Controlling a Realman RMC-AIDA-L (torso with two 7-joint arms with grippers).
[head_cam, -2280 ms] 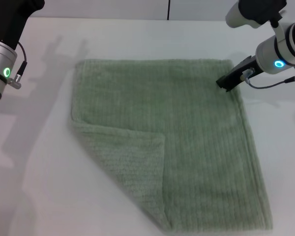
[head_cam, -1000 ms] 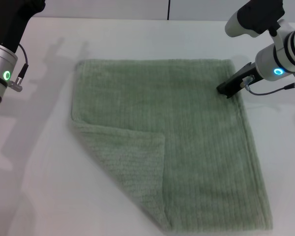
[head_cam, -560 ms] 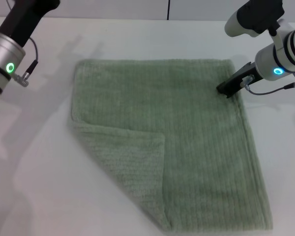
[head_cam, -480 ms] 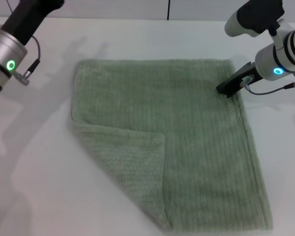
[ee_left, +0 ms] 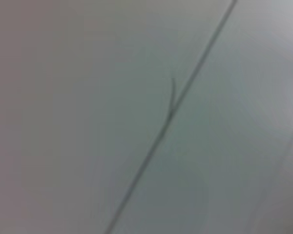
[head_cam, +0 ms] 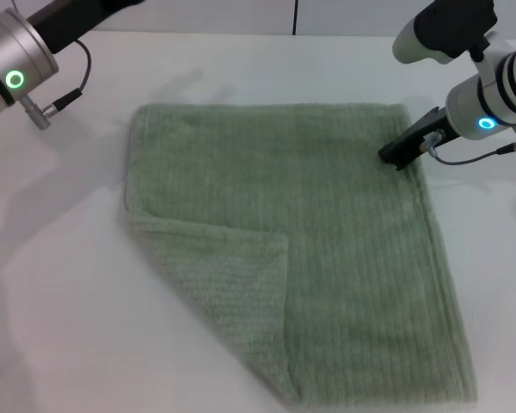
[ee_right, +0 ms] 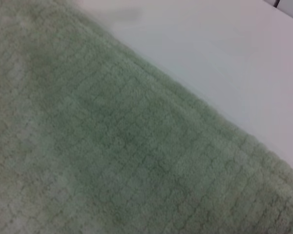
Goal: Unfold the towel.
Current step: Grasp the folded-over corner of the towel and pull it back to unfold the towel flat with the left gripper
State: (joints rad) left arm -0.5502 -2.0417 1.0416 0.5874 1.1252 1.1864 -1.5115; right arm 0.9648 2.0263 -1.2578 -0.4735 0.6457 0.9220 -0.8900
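Observation:
The sage-green towel (head_cam: 327, 241) lies spread flat on the white table (head_cam: 60, 284). Its front-left corner (head_cam: 228, 284) is folded over onto it and shows the paler underside. My right gripper (head_cam: 399, 153) rests low at the towel's far right corner, touching its edge. The right wrist view shows the towel's ribbed pile (ee_right: 112, 161) close up, with bare table (ee_right: 210, 53) beside its hem. My left arm (head_cam: 17, 64) is raised at the far left, above the table and away from the towel; its gripper is out of view.
Bare white table surrounds the towel on the left, back and right. A wall with a dark vertical seam (head_cam: 294, 17) stands behind the table. The left wrist view shows only a blurred grey surface with a thin dark line (ee_left: 171, 112).
My left arm has swung toward the back left, away from the towel. My right arm and the towel have stayed still.

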